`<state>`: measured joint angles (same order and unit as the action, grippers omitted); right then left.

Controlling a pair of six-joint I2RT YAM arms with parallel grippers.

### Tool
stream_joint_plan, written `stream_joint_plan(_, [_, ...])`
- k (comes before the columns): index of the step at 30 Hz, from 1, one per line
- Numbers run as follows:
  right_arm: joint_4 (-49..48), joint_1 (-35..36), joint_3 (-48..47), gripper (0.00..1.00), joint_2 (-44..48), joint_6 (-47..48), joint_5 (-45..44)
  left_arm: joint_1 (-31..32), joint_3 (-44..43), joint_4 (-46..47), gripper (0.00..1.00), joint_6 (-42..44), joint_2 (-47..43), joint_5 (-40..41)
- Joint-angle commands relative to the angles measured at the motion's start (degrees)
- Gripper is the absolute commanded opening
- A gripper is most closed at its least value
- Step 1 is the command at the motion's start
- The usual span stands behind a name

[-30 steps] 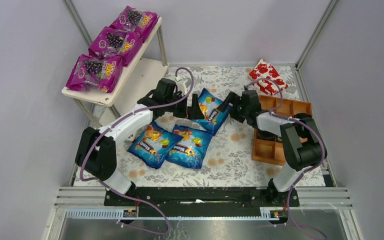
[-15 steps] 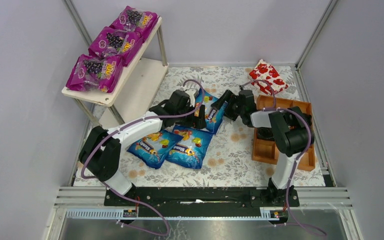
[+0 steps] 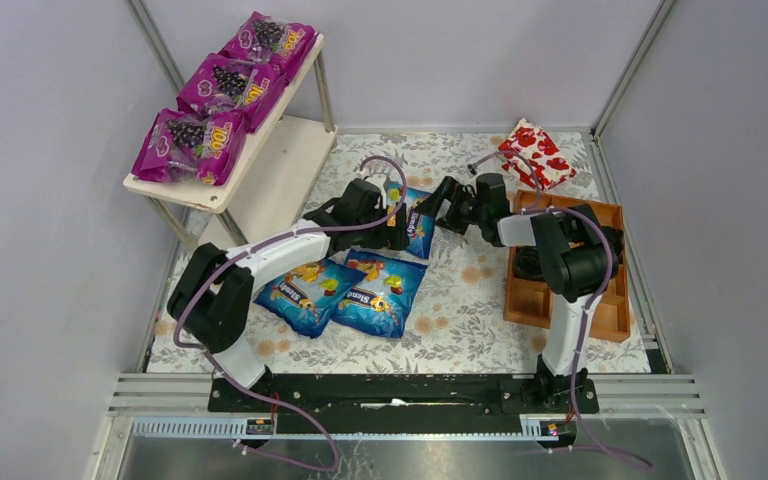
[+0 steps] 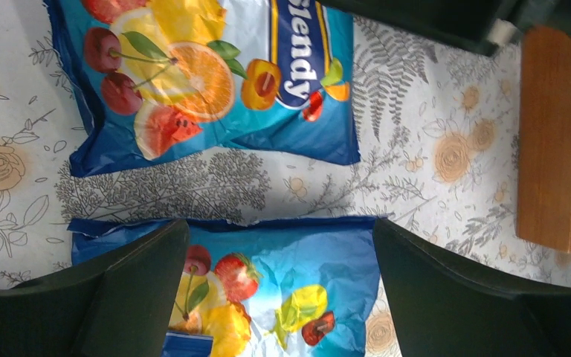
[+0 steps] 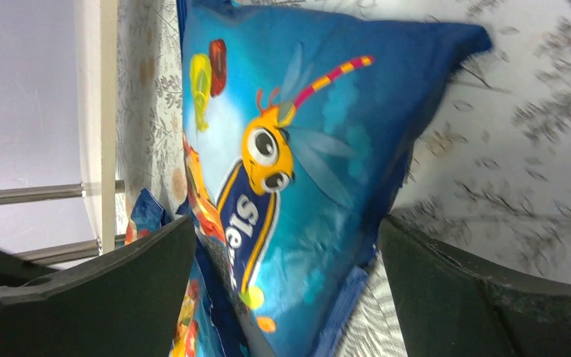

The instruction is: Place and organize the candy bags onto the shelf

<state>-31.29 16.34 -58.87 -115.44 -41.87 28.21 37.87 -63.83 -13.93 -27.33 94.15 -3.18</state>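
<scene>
Since a second ago the left arm has reached lower, the right arm has swung in toward it, and the blue bag they were tilting up now lies lower on the floral cloth (image 3: pixel 460 320). Three purple candy bags (image 3: pixel 188 145) sit in a row on the shelf's top board, their left edges hanging past its rim; the pale lower board shows beside them. Right of the shelf lie three blue bags: a near pair (image 3: pixel 305 285) touching edge to edge, and the third blue bag (image 3: pixel 420 228) behind them, a strip of cloth between. The left gripper (image 3: pixel 395 228) hangs spread wide, one near bag's far edge between its fingers (image 4: pixel 141 282). The right gripper (image 3: pixel 440 205), also spread wide, straddles the third bag's right edge. Farthest from the shelf are one red-and-white package (image 3: pixel 535 155) and one brown tray (image 3: pixel 518 300), with cloth showing between the tray and the blue bags.
</scene>
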Motion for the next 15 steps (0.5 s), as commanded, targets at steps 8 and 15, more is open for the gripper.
stream_joint_plan(8, [2.14, -2.1, 6.44, 1.0, 5.64, -4.28, -2.31, -8.22, -3.49, 9.47, 0.77, -6.76, 5.86, -0.99])
stream_joint_plan(15, [7.05, -0.67, 3.98, 1.0, 3.24, -7.89, -3.78, -9.51, -6.95, 7.98, 0.97, -7.65, 13.57, 4.65])
